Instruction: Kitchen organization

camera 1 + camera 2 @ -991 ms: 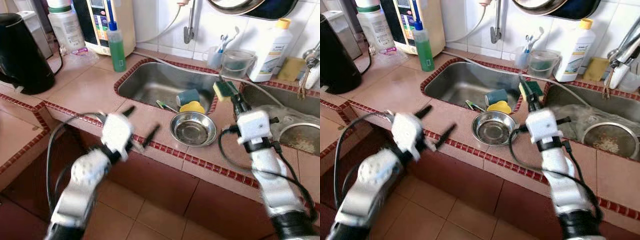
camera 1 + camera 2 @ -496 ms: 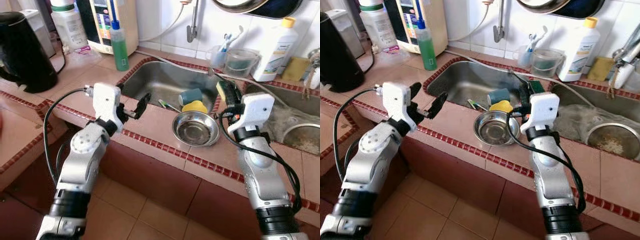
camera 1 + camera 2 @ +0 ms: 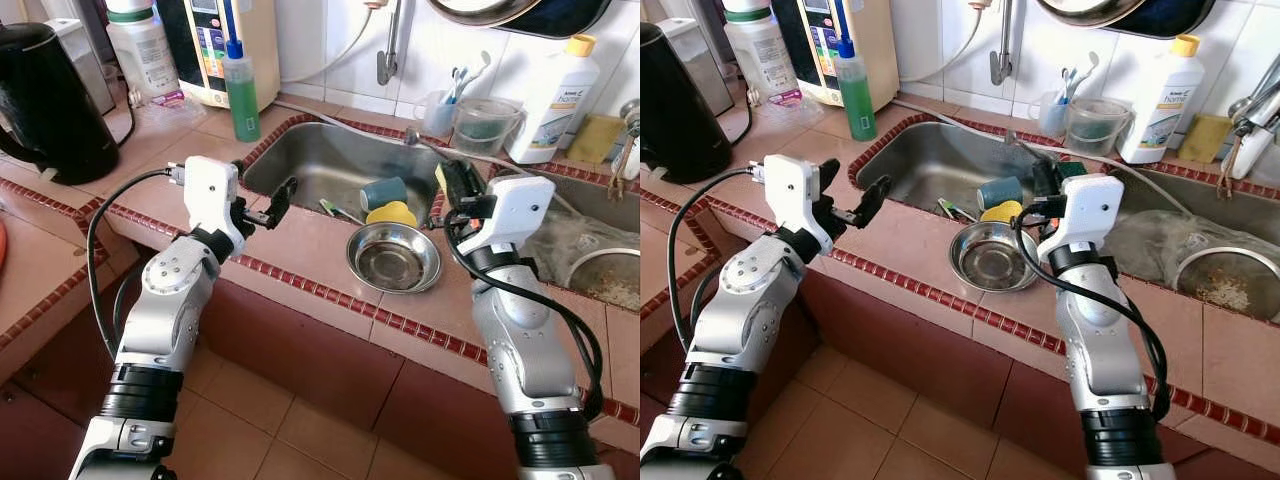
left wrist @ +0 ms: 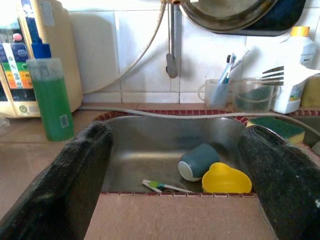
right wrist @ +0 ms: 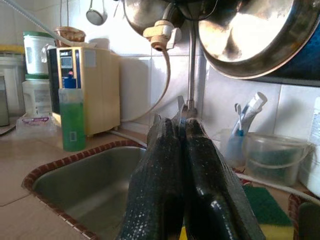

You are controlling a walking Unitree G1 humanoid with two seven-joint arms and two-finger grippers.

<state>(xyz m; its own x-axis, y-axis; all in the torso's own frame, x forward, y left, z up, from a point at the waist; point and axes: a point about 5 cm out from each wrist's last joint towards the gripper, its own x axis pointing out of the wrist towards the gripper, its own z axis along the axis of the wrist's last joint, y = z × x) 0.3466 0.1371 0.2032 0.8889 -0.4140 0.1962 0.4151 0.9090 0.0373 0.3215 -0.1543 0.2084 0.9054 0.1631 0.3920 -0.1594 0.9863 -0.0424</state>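
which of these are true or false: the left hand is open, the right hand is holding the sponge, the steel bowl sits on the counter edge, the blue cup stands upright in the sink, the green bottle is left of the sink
1. The left hand is open. True: its fingers are spread apart above the counter, near the sink.
2. The right hand is holding the sponge. False: its fingers are pressed together with a fork between them.
3. The steel bowl sits on the counter edge. True.
4. The blue cup stands upright in the sink. False: it lies on its side beside the yellow dish.
5. The green bottle is left of the sink. True.
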